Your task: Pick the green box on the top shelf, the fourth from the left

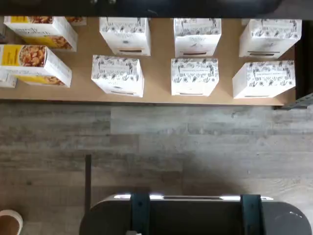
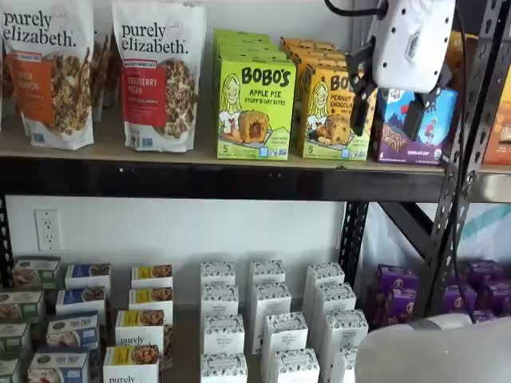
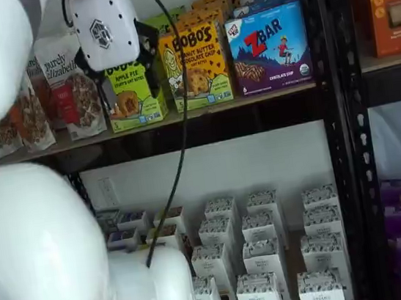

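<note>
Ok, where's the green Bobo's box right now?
The green box stands on the top shelf, between the Purely Elizabeth bag and the orange-yellow Bobo's box.

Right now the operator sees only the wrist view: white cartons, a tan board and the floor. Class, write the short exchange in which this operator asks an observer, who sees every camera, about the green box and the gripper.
Operator: I see no green box. Is it there?
Observer: Yes. The green box stands upright at the front edge of the top shelf, in both shelf views.
Operator: And the gripper?
Observer: In a shelf view the gripper hangs at top-shelf height, its fingers apart and holding nothing.
</note>
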`<state>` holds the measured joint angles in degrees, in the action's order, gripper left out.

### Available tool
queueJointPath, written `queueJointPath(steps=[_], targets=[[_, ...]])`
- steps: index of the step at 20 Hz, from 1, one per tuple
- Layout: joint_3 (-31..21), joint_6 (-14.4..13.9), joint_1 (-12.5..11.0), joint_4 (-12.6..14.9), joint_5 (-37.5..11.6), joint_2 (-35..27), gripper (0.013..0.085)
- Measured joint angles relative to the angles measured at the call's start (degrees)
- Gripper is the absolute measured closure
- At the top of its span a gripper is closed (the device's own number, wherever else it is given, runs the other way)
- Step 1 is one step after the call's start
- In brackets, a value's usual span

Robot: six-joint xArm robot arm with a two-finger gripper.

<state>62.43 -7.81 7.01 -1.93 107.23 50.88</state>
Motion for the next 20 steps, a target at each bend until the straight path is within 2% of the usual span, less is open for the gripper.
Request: queueJointPath(steps=[5, 12, 18, 20], targets=[[0.3, -3.8, 4.0, 0.7, -1.7, -1.8, 0.0130], [1.4, -7.9, 8.4, 1.8, -5.4, -5.6, 0.0130], [2.0, -10.4, 11.3, 4.2, -10.2, -8.4, 0.0130], [2.2, -10.7, 11.5, 4.2, -11.8, -9.0, 0.0130]])
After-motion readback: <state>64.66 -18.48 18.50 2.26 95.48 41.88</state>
